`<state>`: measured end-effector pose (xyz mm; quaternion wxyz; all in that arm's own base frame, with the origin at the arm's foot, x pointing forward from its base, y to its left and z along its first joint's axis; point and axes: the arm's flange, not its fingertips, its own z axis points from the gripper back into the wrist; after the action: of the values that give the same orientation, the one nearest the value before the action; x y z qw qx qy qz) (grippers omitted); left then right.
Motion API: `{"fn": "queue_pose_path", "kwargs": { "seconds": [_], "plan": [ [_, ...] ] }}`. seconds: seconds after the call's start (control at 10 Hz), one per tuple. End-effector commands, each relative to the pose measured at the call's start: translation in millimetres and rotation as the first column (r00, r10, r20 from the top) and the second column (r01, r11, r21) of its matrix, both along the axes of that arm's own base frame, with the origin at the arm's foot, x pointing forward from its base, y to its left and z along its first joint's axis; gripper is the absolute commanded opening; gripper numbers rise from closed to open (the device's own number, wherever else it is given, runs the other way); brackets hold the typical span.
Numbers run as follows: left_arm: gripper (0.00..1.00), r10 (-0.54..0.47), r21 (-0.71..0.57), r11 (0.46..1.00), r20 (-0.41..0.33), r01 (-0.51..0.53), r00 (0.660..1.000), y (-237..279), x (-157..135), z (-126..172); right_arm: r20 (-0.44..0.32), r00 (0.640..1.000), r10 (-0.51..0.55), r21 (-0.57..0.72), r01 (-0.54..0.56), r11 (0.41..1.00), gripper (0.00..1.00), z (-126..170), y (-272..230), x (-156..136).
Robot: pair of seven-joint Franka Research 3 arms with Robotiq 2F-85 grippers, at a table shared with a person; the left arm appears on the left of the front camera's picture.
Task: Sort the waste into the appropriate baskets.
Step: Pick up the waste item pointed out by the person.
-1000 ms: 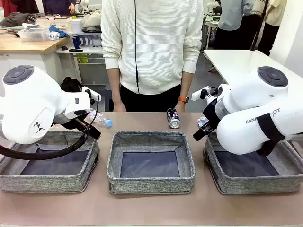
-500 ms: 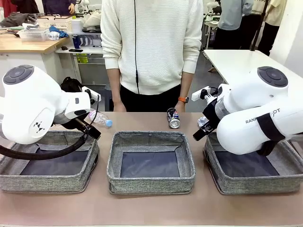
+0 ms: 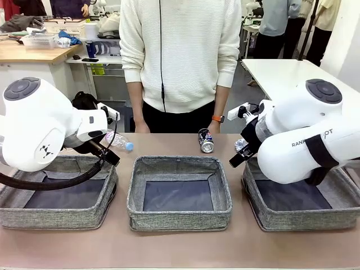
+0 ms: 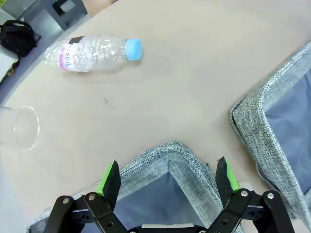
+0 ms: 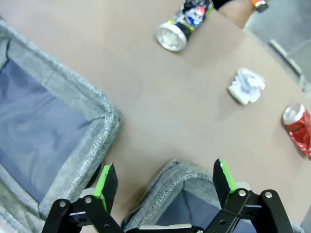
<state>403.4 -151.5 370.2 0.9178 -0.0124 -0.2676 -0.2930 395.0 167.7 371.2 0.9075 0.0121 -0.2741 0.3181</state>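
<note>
**Operator:** Which step is in hand?

**Technician:** By judgement, the first pick. Three baskets stand in a row on the desk: the left basket, the middle basket and the right basket. The parts of their dark bottoms that show hold no waste. All the waste lies on the desk beyond the baskets, towards the person.

**Operator:** State of the hands?

**Technician:** The left hand hovers above a far corner of the left basket, jaws spread wide, holding nothing. The right hand hovers above a corner of the right basket, likewise spread and empty.

**Operator:** Location of the items?

**Technician:** The clear bottle lies on its side past the left basket, with the clear cup near it. The dark can lies beyond the middle basket. The red can and the paper ball lie near each other beyond the right basket.

**Operator:** Requirement for the next move?

**Technician:** Probably this: advance one hand past the basket rim and lower it over the nearest item, which for the left hand is the bottle. Set the jaws across the bottle's body, close, then lift. The bottle may roll, so centre the grip.
</note>
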Motion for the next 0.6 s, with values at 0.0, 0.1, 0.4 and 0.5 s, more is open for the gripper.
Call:
{"fn": "queue_pose_path", "kwargs": {
  "seconds": [0.0,0.1,0.4,0.5],
  "plan": [
    [1.00,-0.030,0.022,0.999,0.018,0.030,0.999,-4.1,-10.7,37.2,0.056,0.998,0.031,-0.027,-0.030,0.999,1.00,36.1,0.0,-8.1],
    [1.00,-0.049,-0.002,0.999,0.038,0.049,0.998,-1.4,-28.0,84.4,0.125,0.991,0.053,-0.086,-0.042,0.995,1.00,79.5,-0.8,-24.5],
    [1.00,-0.013,-0.059,0.998,0.211,0.026,0.977,25.1,-106.8,179.4,0.219,0.975,0.038,-0.156,-0.003,0.988,1.00,155.0,6.6,-100.1],
    [1.00,0.051,-0.062,0.997,0.282,-0.034,0.958,26.9,-112.4,173.3,0.254,0.967,-0.022,-0.143,0.059,0.988,1.00,148.7,5.2,-106.0]
  ]
}}
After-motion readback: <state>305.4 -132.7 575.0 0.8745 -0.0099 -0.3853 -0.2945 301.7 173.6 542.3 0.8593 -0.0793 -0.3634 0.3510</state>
